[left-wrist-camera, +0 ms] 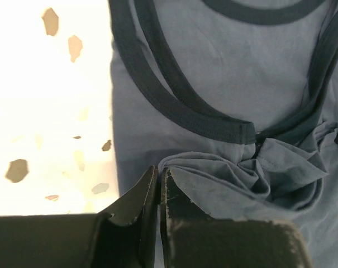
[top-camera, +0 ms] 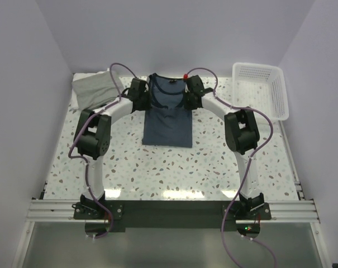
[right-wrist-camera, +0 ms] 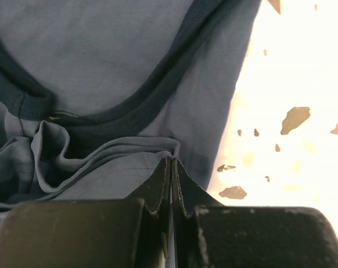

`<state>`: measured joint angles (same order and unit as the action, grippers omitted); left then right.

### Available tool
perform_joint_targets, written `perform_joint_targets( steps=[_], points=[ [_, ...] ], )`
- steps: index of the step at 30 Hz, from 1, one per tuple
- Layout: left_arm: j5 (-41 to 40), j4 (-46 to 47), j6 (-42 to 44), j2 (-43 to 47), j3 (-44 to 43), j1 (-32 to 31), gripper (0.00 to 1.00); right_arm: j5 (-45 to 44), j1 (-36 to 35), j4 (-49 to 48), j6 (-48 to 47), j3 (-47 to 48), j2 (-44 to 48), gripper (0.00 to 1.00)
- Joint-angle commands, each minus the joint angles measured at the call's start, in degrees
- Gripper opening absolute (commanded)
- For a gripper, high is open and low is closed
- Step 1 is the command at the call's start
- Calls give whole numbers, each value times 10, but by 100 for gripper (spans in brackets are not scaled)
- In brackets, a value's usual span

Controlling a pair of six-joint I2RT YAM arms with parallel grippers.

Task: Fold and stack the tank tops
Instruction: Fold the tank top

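Observation:
The navy blue tank top (top-camera: 167, 125) lies flat at the back middle of the table, its dark-trimmed neckline and straps away from me. My left gripper (top-camera: 142, 96) is at its left side and my right gripper (top-camera: 188, 96) at its right side. In the left wrist view the left gripper (left-wrist-camera: 159, 170) is shut on a bunched fold of the navy cloth (left-wrist-camera: 224, 173). In the right wrist view the right gripper (right-wrist-camera: 172, 162) is shut on a matching fold (right-wrist-camera: 113, 162). The grey tank top (top-camera: 96, 89) lies folded flat at the back left corner. The chest print is hidden.
A white plastic mesh basket (top-camera: 262, 89) stands at the back right corner. The speckled table (top-camera: 174, 167) is walled on three sides. Purple cables loop over both arms.

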<state>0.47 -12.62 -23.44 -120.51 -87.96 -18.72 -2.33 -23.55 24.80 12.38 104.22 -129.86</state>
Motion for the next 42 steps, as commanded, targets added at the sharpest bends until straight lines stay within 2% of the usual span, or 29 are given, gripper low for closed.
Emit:
perform_joint_targets(
  steps=[1, 10, 13, 14, 15, 17, 18, 19, 21, 22, 24, 26, 27, 29, 30, 33, 37, 42],
  points=[
    [-42, 54, -8, 63, 12, 7, 0, -36, 3, -14, 7, 6, 48, 0],
    [-47, 46, -5, 7, -14, 10, 1, -80, 10, -8, 22, 3, 42, 0],
    [-44, 48, -2, -10, -16, 11, 4, -83, 12, -9, 24, 4, 29, 0],
    [-43, 49, -1, -15, -18, 11, 9, -82, 14, -9, 26, 5, 25, 1],
    [-43, 49, -1, -16, -19, 11, 22, -81, 14, -8, 26, 5, 22, 3],
    [-41, 57, 0, -12, -18, 10, 40, -84, 17, -10, 29, 5, 22, 16],
    [-42, 59, 0, -9, -19, 11, 53, -83, 17, -10, 30, 5, 22, 22],
    [-42, 62, 0, 1, -19, 10, 58, -82, 17, -8, 30, 8, 25, 32],
    [-54, 61, -3, 27, -21, 10, 67, -85, 16, -5, 31, 11, 36, 43],
    [-61, 62, -5, 38, -17, 10, 68, -87, 17, 1, 31, 11, 42, 48],
    [-85, 63, -15, 79, -6, 10, 68, -102, 16, 7, 35, 5, 66, 49],
    [-69, 81, -20, 108, 23, 4, 65, -81, 11, -10, 47, -26, 92, 45],
    [-59, 88, -23, 126, 32, -8, 59, -64, 7, -19, 48, -38, 111, 44],
    [-24, 92, -26, 128, 40, -24, 51, -51, -9, -26, 47, -46, 119, 34],
    [-8, 92, -34, 121, 40, -38, 41, -38, -12, -25, 46, -43, 118, 31],
    [37, 103, -43, 96, 42, -60, 28, -27, -17, -16, 43, -42, 107, 19],
    [99, 117, -42, 43, 16, -71, 24, 10, -17, -28, 42, -67, 95, 17],
    [138, 82, -21, -62, -57, -71, 26, 22, -12, -36, 32, -76, 70, 17]
  ],
)
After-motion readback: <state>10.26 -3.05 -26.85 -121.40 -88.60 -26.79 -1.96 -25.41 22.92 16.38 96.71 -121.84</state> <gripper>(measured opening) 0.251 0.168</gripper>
